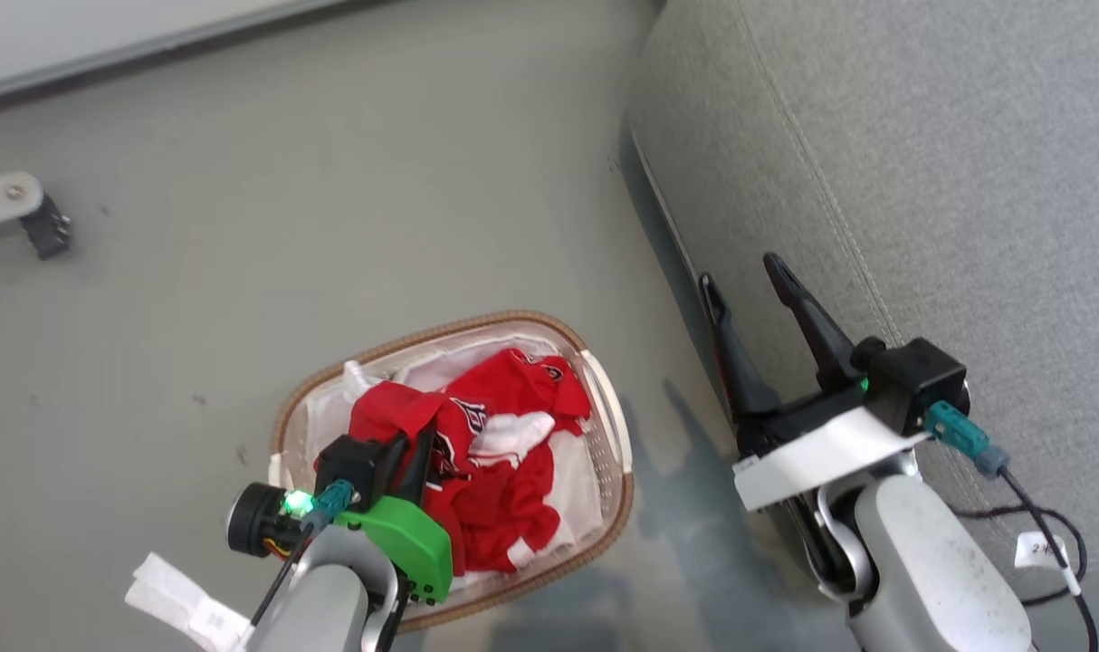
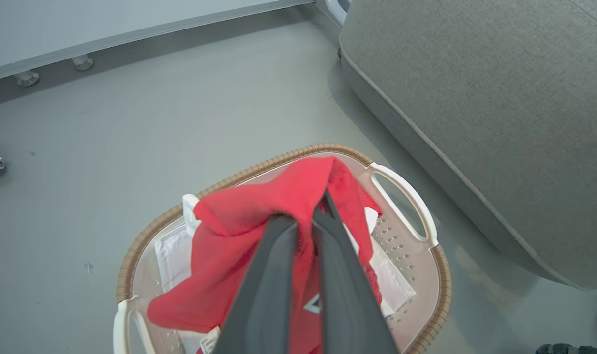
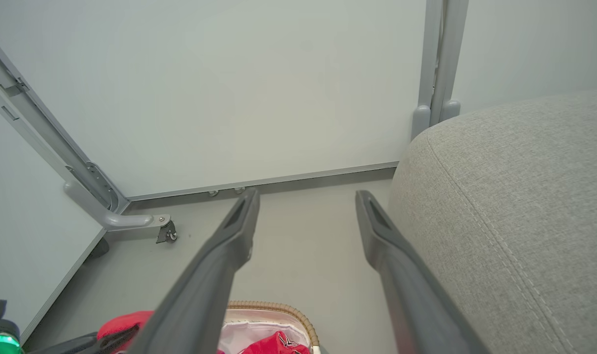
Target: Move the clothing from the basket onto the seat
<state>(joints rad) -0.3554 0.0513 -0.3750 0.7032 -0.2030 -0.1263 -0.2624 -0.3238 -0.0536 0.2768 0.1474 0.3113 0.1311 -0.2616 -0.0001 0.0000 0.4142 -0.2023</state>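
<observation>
Now: left claw pinched on the clothing, load inside the basket

- Floor [image 1: 332, 181]: plain grey and bare, bounded at the far side by a pale wall panel [image 3: 254, 88] on a grey frame.
- Seat [image 1: 921, 136]: grey woven cushion with a rounded corner and a stitched seam, to the robot's right. Nothing red lies on it.
- Basket [image 1: 477, 321]: oval, white perforated wall, brown woven rim, white loop handles. It stands on the floor near the seat's edge, not touching it.
- Clothing [image 1: 504, 380]: red jersey with white trim and dark numerals, heaped inside the basket on a white liner sheet [image 1: 577, 471]. In the left wrist view, one fold tents up to the fingertips and the rest hangs down into the basket.
- Right gripper [image 1: 740, 272]: jaws spread wide and holding nothing. It sits above the floor strip between basket and seat, with the outer finger just beside the cushion edge. A dark cable [image 1: 1038, 516] trails from its wrist.
- Left gripper [image 2: 311, 209]: over the basket, fingers drawn narrow, red fabric caught between them near the tips.
- Castor [image 1: 47, 226]: small and dark, on a grey frame foot at the far left, well apart from the basket.
</observation>
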